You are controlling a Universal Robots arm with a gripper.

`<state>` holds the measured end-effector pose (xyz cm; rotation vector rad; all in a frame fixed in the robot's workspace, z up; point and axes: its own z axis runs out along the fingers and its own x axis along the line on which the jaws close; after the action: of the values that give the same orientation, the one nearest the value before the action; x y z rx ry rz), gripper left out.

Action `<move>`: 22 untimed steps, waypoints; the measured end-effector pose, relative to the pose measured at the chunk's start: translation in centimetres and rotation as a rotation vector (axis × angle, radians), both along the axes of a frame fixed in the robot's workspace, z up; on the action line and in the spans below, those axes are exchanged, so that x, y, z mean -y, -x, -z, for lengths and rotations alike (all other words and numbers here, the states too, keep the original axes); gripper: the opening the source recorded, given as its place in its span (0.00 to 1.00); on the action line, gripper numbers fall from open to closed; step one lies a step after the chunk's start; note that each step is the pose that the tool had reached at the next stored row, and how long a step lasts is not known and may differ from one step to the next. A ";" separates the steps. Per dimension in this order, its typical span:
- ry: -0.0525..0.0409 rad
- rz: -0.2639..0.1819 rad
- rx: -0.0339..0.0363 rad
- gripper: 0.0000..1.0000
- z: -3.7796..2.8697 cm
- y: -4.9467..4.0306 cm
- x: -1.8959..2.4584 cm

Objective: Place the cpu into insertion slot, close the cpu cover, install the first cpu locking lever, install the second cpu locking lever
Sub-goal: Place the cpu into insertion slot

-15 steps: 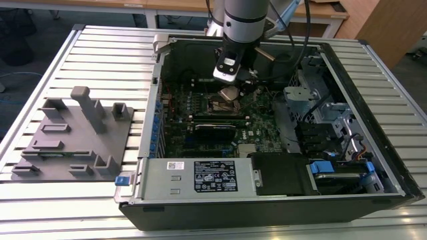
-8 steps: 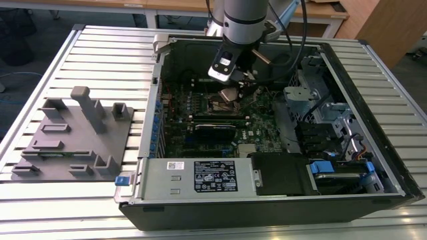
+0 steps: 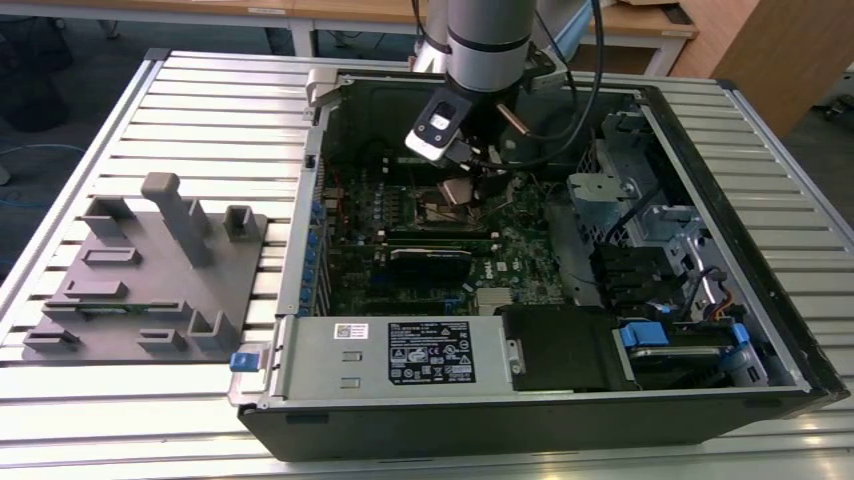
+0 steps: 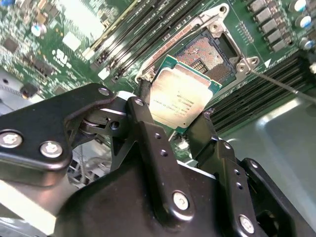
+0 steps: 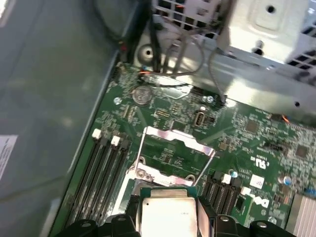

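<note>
- The arm (image 3: 489, 40) is seen reaching steeply down into an open case (image 3: 507, 425), which is laid on its side on a slatted table (image 3: 227, 110).
- The claw (image 4: 175, 106) is pointed down at the green board (image 5: 247, 128). Its black fingers (image 4: 144, 106) are closed on two opposite edges of the cpu (image 4: 178, 91), so the jaws are kept apart only by the chip's width.
- The cpu is carried between the fingertips with its pale metal top facing up.
- The slot (image 4: 210, 52) is found directly below the claw and just past it. In the second wrist view its near part is overlapped by the chip, and its gold contact field is left showing beyond the chip's far edge. Whether chip and slot are touching cannot be told.
- In the first wrist view the cover (image 5: 177, 140) is seen standing open just beyond the claw, with a thin wire lever (image 5: 204, 170) raised beside it.
- Rows of memory slots (image 5: 106, 165) are set close along both sides of the claw.
- A metal drive cage (image 5: 266, 24) is placed farther off, past the cover.
- The case's open side is turned upward around the arm, and its walls are kept well apart from the claw.
- A grey fixture (image 3: 147, 270) is laid on the table outside the case, well apart from the claw, at the exterior view's left.
</note>
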<state>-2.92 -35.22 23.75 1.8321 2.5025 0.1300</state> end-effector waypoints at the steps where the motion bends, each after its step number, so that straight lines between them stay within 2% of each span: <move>1: 0.0000 0.018 0.0000 0.54 0.04 0.00 0.00; 5: 0.0003 0.087 -0.0002 0.54 0.16 0.00 0.00; 19: 0.0001 0.096 0.0000 0.54 0.17 0.00 0.00; 22: 0.0000 0.109 0.0001 0.54 0.21 0.00 -0.01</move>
<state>-2.92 -35.21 23.54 1.9628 2.3957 0.1266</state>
